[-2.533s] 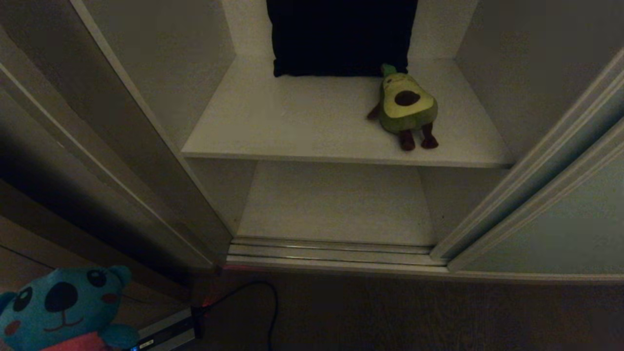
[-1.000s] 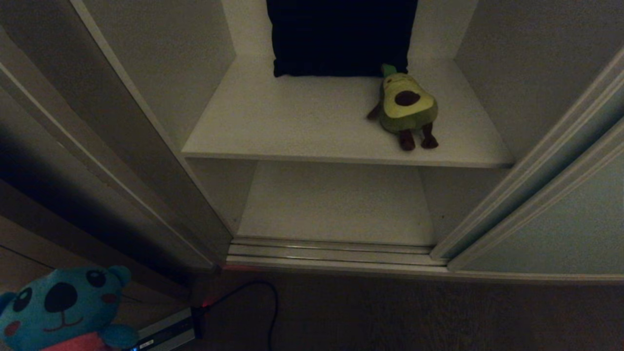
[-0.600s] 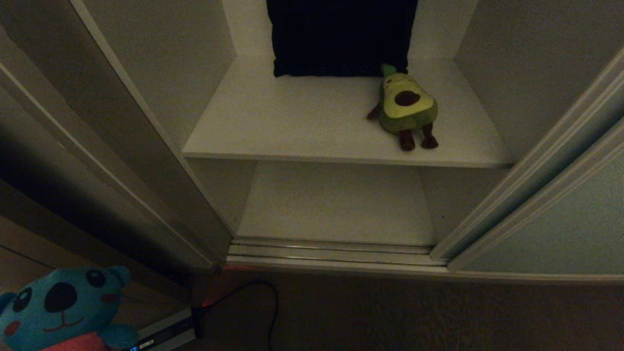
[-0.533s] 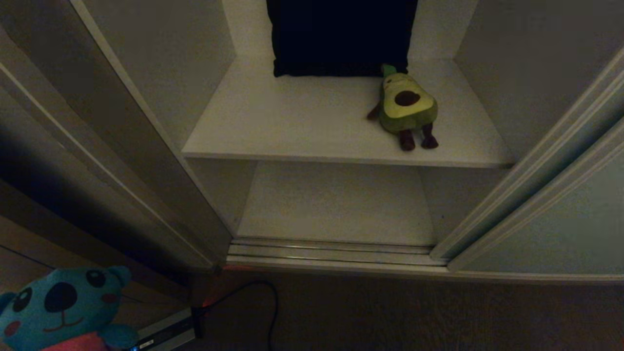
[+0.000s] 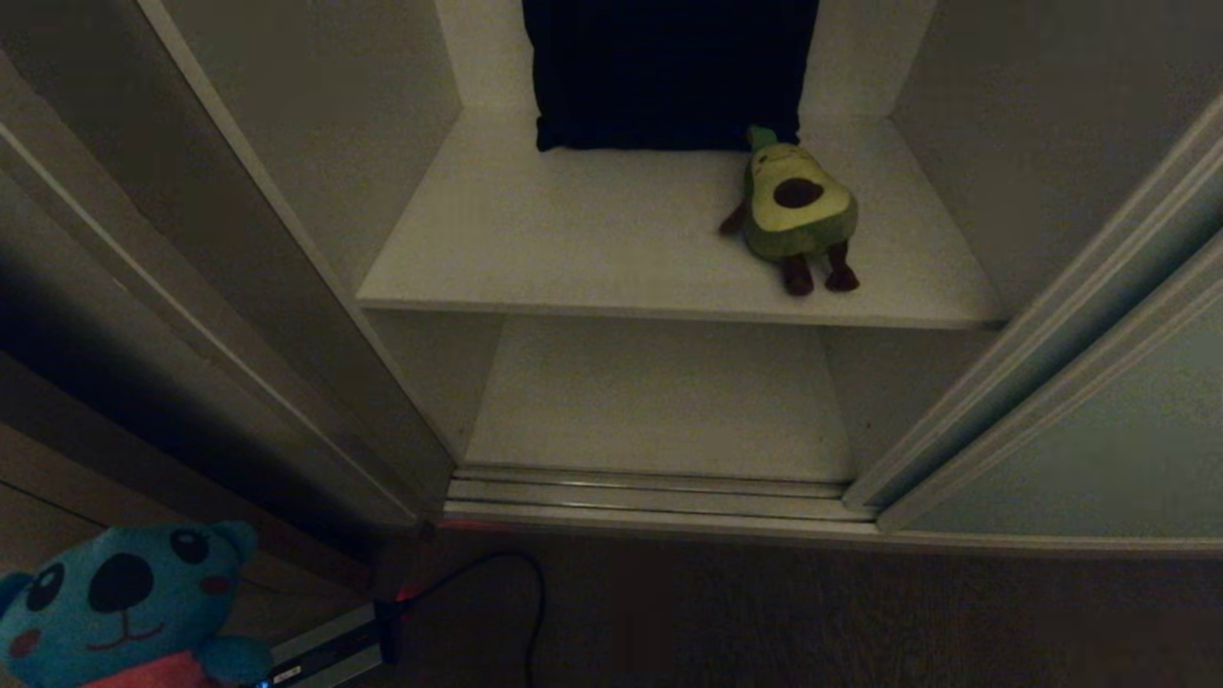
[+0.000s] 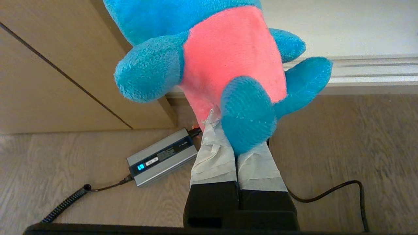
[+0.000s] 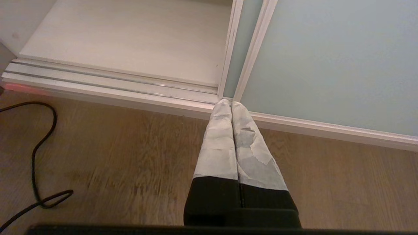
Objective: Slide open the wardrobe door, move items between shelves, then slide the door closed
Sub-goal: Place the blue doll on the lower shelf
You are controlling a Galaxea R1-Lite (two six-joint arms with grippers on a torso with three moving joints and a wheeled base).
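The sliding wardrobe door [image 5: 1099, 440] stands pushed to the right, its pale grey-green panel [image 7: 326, 58] close ahead of my right gripper [image 7: 231, 103], which is shut and empty above the floor by the door's frame edge. A green avocado toy [image 5: 795, 205] lies on the upper shelf [image 5: 573, 239], right of middle. The lower shelf [image 5: 659, 401] is bare. My left gripper [image 6: 225, 130] is shut on the teal monster toy [image 6: 228, 55], pinching it at its pink belly; a teal leg hides the fingertips. The toy [image 5: 124, 602] shows at the lower left, above the floor.
A dark cushion stands at the back of the upper shelf, touching the avocado's top. The ribbed floor track [image 5: 650, 497] runs along the opening. A grey box [image 6: 161, 156] with a black cable [image 5: 516, 583] lies on the wooden floor under the teal toy.
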